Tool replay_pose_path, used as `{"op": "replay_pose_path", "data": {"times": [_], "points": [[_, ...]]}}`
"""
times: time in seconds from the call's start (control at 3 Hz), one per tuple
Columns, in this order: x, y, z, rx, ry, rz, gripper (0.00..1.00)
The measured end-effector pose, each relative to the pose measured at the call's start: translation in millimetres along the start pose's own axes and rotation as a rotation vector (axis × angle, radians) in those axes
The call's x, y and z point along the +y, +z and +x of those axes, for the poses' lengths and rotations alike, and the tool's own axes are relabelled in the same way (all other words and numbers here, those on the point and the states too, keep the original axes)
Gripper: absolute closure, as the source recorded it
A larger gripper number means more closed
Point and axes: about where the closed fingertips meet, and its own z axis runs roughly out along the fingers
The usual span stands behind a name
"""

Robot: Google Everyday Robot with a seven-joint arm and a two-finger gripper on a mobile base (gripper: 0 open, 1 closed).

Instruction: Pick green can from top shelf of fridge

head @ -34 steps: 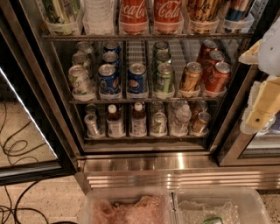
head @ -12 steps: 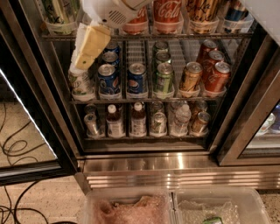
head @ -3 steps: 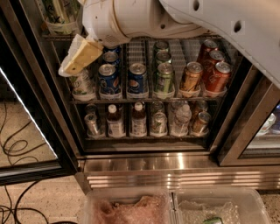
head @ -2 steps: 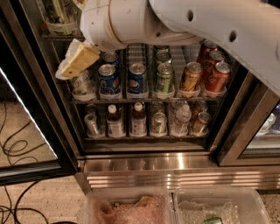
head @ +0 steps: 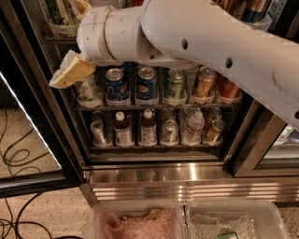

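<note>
The fridge (head: pixel 187 175) stands open in front of me. The green can (head: pixel 57 10), tall with a light green and white label, stands in a clear holder at the left end of the top shelf (head: pixel 56 41); its lid is out of view. My white arm crosses the top of the view from the right. My gripper (head: pixel 71 39) is at the left end, just right of and below the can. One tan finger (head: pixel 70 72) hangs below the shelf, the other (head: pixel 80 5) is up beside the can. The fingers stand apart and hold nothing.
The middle rack holds blue soda cans (head: pixel 117 84), a dark green can (head: pixel 175 85) and orange cans (head: pixel 203 82). Bottles (head: pixel 148 126) and cans fill the lower rack. The open door (head: pixel 32 121) is on the left, cables (head: pixel 14 156) lie on the floor, and clear bins (head: pixel 140 219) sit below.
The arm has swung further left and up, and now covers most of the top shelf. The lower finger has slid down-left in front of the middle rack's left cans.
</note>
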Motion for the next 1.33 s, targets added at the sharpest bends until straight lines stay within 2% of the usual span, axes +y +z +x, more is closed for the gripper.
{"op": "replay_pose_path", "data": {"times": [0.33, 1.33], "points": [[-1, 1, -2, -0.003, -0.005, 0.005, 0.0], [6, -4, 9, -0.005, -0.003, 0.137, 0.0]]}}
